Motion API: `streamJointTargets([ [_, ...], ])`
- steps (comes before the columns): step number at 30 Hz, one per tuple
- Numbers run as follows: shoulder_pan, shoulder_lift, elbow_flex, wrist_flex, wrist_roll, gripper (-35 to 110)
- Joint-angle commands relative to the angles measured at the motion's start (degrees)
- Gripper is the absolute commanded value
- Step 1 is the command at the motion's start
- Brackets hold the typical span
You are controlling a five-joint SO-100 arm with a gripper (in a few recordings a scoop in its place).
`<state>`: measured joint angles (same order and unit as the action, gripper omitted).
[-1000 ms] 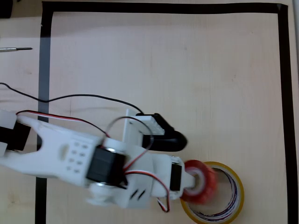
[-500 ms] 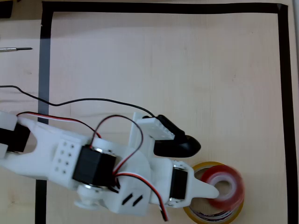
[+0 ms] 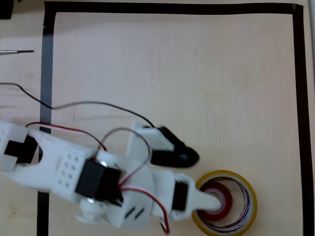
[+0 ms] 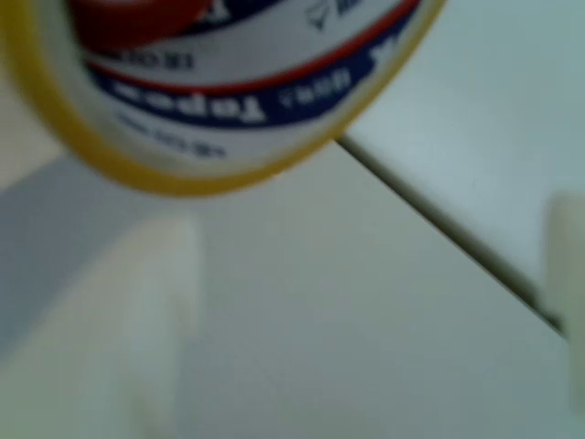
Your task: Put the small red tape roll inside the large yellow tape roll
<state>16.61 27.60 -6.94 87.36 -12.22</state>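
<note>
- The gripper (image 3: 212, 202) is above the large yellow tape roll (image 3: 248, 194); a white finger (image 3: 205, 201) lies over the small red tape roll (image 3: 221, 202).
- Its jaws stand partly open.
- Small red tape roll sits inside the yellow ring, under the fingertip, on the wooden table (image 3: 172, 64).

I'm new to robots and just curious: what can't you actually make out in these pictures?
- Overhead view: the gripper is above the large yellow tape roll; its white body covers part of the small red tape roll.
- Wrist view: heavy blur; the yellow roll's lettering is only partly readable, and the top edge cuts off the red roll.
</note>
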Motion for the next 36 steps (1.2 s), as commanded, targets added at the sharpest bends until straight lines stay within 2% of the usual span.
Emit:
streamJointTargets([
  [1,-2.1,12.6,-6.9,10.5,-0.9,20],
  [3,-3.0,16.9,-6.9,15.5,-1.3,20],
  [5,-2.5,22.1,-3.8,16.3,-0.6,20],
  [14,-3.6,51.4,32.7,16.1,1.5,20],
  [16,-3.6,61.2,48.2,10.7,1.7,20],
  [19,-4.8,83.7,83.1,-6.2,1.1,20],
  [25,-4.4,109.0,122.5,-18.7,0.2,19],
  [30,-5.4,130.8,145.1,-22.1,0.2,19],
  [36,-7.3,143.2,157.8,-19.8,0.2,5],
])
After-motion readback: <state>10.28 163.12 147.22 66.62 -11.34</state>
